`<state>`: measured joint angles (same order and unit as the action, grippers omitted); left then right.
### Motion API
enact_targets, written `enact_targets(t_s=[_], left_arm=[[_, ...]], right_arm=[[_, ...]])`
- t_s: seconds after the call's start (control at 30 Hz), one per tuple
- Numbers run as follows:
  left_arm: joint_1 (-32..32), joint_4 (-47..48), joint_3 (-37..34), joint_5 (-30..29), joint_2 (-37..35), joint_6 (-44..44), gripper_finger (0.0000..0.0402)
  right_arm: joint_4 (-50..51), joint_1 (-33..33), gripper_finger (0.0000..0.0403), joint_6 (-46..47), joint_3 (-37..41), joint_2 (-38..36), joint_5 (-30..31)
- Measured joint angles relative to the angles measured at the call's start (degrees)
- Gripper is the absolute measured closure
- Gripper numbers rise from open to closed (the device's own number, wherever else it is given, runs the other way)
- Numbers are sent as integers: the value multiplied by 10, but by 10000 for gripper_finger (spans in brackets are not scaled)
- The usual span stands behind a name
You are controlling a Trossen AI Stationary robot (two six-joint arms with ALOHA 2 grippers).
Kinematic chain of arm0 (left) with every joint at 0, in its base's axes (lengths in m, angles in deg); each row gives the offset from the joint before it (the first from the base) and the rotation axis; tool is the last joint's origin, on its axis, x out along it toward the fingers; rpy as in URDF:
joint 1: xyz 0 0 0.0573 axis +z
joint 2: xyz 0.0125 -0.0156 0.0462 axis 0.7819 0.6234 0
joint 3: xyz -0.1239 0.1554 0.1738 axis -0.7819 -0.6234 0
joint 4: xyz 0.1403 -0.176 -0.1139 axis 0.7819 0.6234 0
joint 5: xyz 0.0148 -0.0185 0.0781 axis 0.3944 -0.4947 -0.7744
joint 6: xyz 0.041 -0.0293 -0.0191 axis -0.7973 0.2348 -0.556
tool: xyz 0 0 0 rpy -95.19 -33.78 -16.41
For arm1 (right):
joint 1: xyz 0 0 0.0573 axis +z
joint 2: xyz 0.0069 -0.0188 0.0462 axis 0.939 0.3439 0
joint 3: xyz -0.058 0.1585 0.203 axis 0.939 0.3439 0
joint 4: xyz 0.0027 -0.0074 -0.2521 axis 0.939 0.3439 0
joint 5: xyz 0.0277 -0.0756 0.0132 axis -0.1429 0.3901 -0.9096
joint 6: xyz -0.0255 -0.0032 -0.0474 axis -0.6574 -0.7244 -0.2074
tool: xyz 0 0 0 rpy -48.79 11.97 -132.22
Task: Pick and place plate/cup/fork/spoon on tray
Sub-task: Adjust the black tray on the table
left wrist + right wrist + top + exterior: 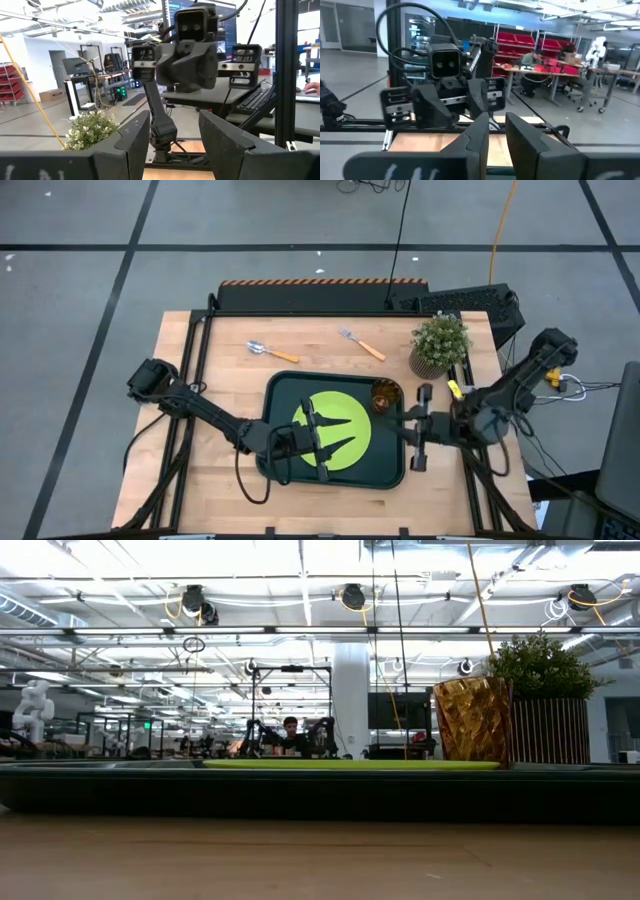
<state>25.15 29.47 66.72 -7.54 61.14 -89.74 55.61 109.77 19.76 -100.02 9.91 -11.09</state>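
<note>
The lime-green plate (345, 420) lies flat in the middle of the dark tray (282, 392); in the low view the plate (350, 765) shows as a thin green line above the tray's rim (320, 790). The amber cup (385, 395) stands upright in the tray's far right corner, also in the low view (472, 720). The spoon (270, 352) and the fork (360, 343) lie on the table beyond the tray. My left gripper (345, 442) is open and empty above the plate. My right gripper (405, 430) is open by a narrow gap at the tray's right rim.
A potted plant (438, 345) stands at the table's far right, just beyond the cup. A keyboard (465, 302) sits on a desk off the table's right side. People sit at desks in the room behind.
</note>
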Motion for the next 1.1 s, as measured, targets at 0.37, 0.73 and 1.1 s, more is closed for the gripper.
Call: enact_targets(t_s=[0.37,0.73,1.1], left_arm=[[0,0,0,0,0,0,227],[0,0,0,0,0,0,227],[0,0,0,0,0,0,227]], right_arm=[[26,-136,344,69,0,3,-197],[23,-238,343,93,0,3,-325],[35,-305,343,128,0,33,-406]])
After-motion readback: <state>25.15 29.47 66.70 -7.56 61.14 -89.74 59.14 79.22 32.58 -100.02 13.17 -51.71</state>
